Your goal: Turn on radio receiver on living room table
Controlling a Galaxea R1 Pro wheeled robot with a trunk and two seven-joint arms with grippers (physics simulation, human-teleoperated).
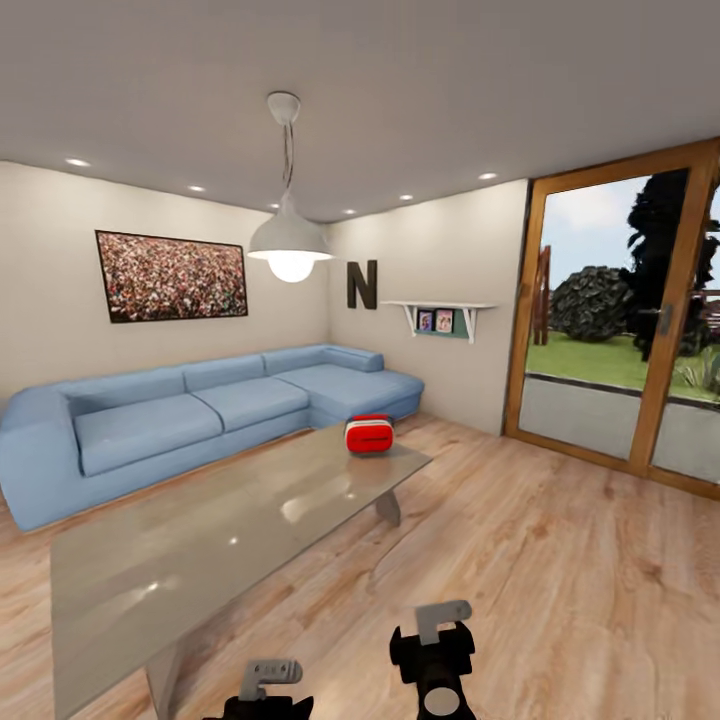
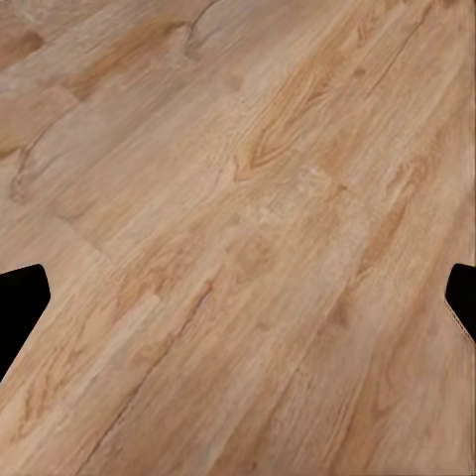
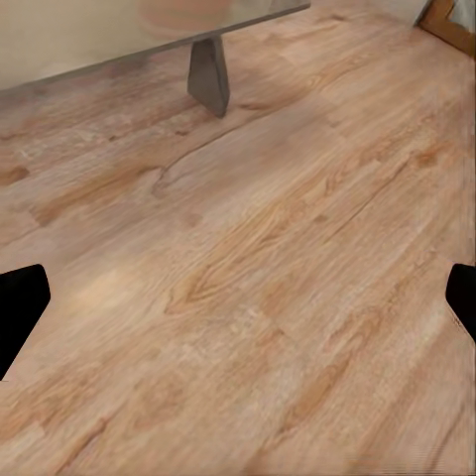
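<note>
The small red radio receiver (image 1: 369,434) with white trim stands upright at the far end of the table (image 1: 200,550), a low long coffee table with a grey glassy top. Both arms hang low at the near side, well short of the radio. My left gripper (image 2: 238,307) is open over bare wood floor, its dark fingertips (image 2: 22,302) spread wide with nothing between them. My right gripper (image 3: 238,307) is open too, over the floor close to the table's grey leg (image 3: 209,74). In the head view the left arm (image 1: 270,690) and right arm (image 1: 440,655) show at the bottom edge.
A blue L-shaped sofa (image 1: 200,410) runs behind the table along the beige wall with the crowd photo (image 1: 172,275). A white pendant lamp (image 1: 289,240) hangs above. A wood-framed glass door (image 1: 620,350) is at the right. Light wood floor (image 1: 560,560) lies open right of the table.
</note>
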